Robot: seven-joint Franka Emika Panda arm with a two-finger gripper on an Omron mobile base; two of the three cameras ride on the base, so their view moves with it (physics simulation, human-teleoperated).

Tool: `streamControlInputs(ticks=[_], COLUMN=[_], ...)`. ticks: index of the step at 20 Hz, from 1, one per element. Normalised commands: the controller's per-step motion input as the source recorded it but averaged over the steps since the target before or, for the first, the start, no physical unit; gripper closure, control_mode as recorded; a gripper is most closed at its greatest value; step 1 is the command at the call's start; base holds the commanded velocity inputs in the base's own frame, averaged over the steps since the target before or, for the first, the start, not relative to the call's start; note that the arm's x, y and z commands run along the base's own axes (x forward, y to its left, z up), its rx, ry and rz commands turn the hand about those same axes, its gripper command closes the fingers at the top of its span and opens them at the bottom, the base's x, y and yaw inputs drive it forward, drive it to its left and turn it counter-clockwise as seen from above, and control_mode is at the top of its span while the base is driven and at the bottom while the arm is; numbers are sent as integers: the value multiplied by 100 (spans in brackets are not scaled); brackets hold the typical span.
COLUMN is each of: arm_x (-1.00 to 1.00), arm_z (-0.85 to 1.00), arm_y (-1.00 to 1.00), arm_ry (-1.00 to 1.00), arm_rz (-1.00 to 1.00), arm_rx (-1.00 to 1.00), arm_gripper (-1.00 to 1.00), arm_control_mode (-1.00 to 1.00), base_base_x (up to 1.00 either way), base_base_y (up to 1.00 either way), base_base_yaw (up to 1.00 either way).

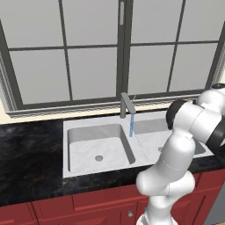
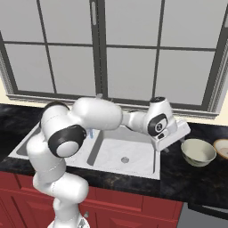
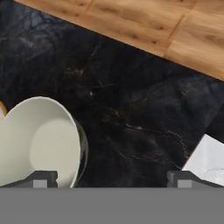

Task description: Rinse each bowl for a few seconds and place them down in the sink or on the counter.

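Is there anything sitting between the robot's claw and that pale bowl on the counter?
Nothing. In the right base view, bare black counter separates the gripper from the bowl. The hand view shows the bowl beside one fingertip.

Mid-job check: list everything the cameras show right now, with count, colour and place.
bowls: two; a pale beige one on the counter right of the sink, a tan one cut by the right edge beyond it.
sink: one, light grey marble-look, two basins with round drains, set in the counter.
faucet: one, grey, behind the sink's middle.
water stream: one, blue, falling from the spout.
counter: one, black stone with grey veins, around the sink.
cabinets: red, below the counter.
window: large, dark-framed, behind the sink.
wood floor: tan, past the counter edge in the hand view.
pincer: one, dark tips set wide apart, over the counter beside the beige bowl.
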Motion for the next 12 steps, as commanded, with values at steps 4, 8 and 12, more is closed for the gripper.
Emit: streamControlInputs(ticks=[4,8,12], arm_x=[13,16,19], arm_z=[-26,-26,-26], arm_y=[-22,-15,-18], arm_ry=[0,0,0], arm_rz=[0,0,0], arm_rx=[5,4,4], arm_gripper=[-100,-100,-100], arm_control_mode=[-100,-100,-100], base_base_x=[0,0,0], base_base_y=[0,0,0], base_base_yaw=[0,0,0])
